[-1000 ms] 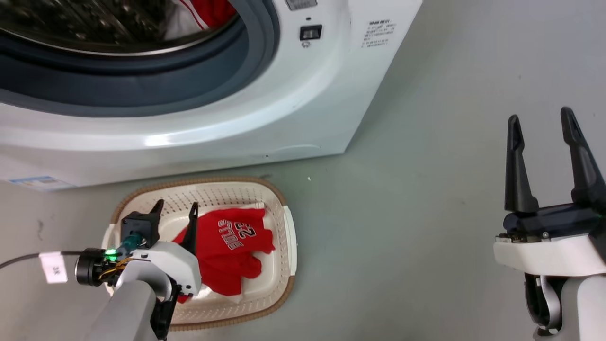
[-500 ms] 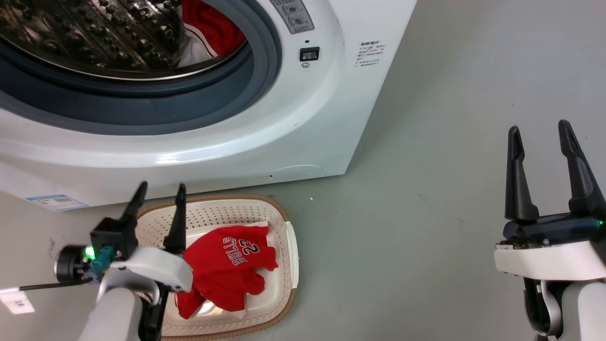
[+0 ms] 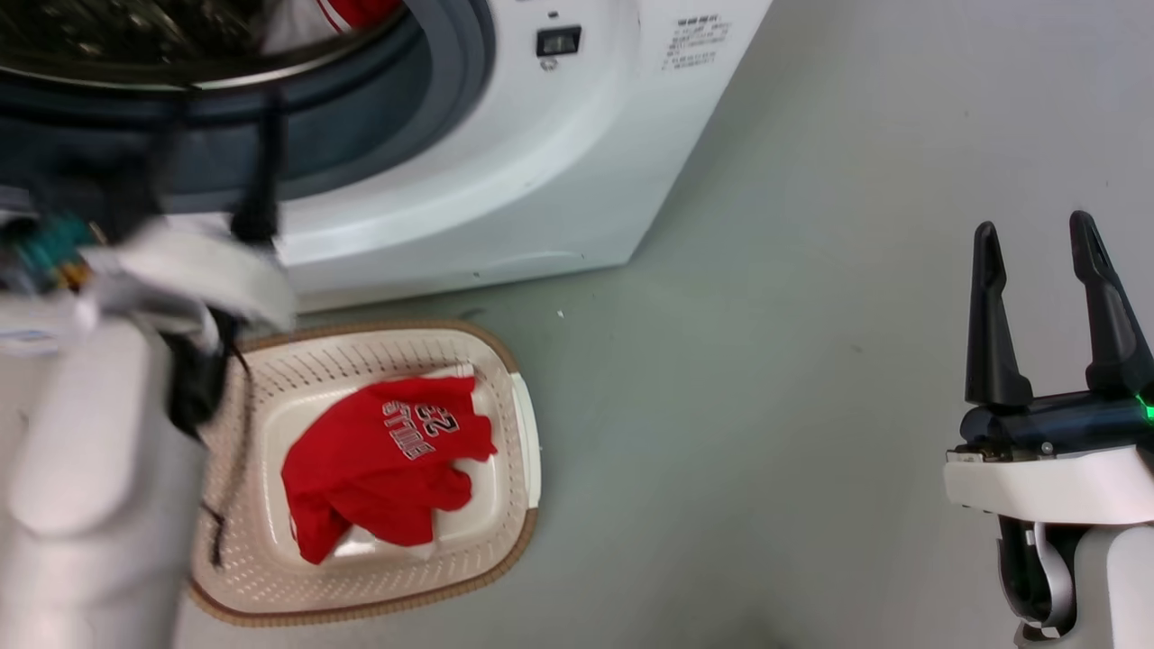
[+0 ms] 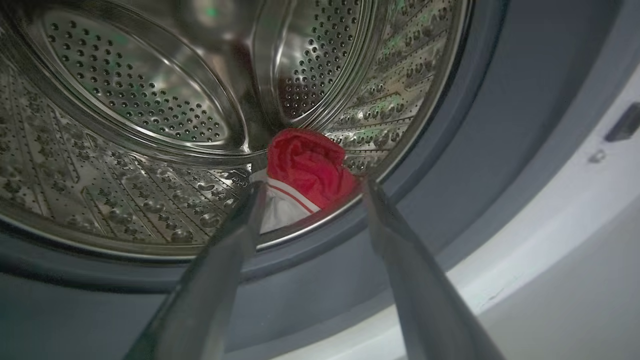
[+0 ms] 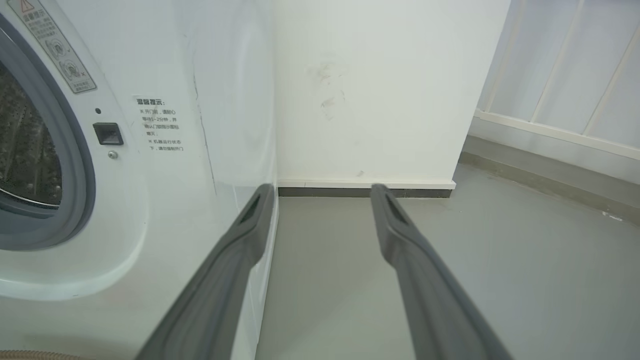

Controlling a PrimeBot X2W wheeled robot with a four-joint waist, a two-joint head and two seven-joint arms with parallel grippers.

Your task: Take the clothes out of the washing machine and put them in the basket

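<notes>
Head view had one red shirt (image 3: 379, 464) in the basket (image 3: 365, 615), approx. half done (2nd garment (image 4: 306, 167) sat in the drum (image 4: 125, 100)), left gripper (image 4: 312, 186) & right gripper (image 3: 1034, 223) both spread, empty.

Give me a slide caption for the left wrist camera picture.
Open left gripper aimed at the red garment lying near the front of the washing machine drum.
</notes>
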